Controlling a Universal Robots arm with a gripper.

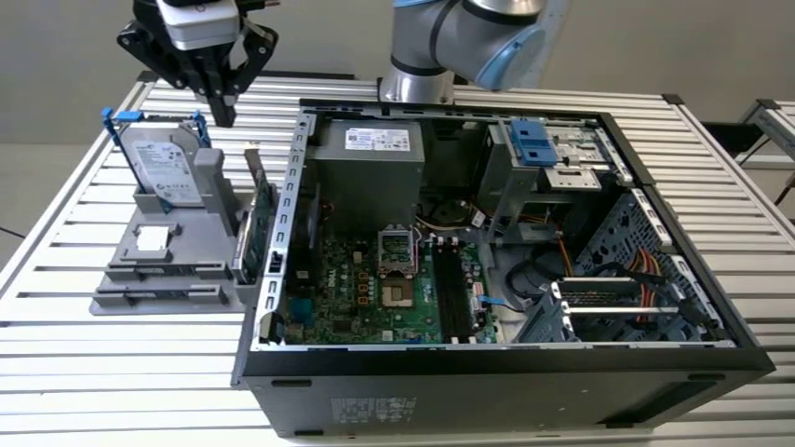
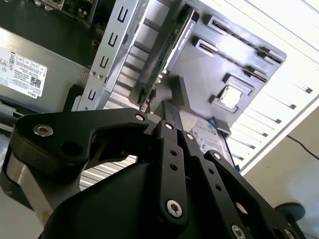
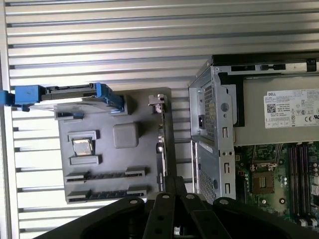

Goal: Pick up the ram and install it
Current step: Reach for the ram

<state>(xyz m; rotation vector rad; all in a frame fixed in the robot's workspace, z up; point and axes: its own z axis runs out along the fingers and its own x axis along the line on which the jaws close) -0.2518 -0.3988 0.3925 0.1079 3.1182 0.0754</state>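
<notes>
Below the black pincer (image 1: 223, 114), which is closed on nothing, the slim black ram sticks are standing in the grey plastic rack (image 1: 118, 300); I'd say picking and installing are both pending.

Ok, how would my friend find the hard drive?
Look beside the open computer case, on the exterior view's left, for the grey holder on the slatted table. The hard drive stands tilted in it: a silver box with a blue frame, unlike the thin green card nearby.
</notes>
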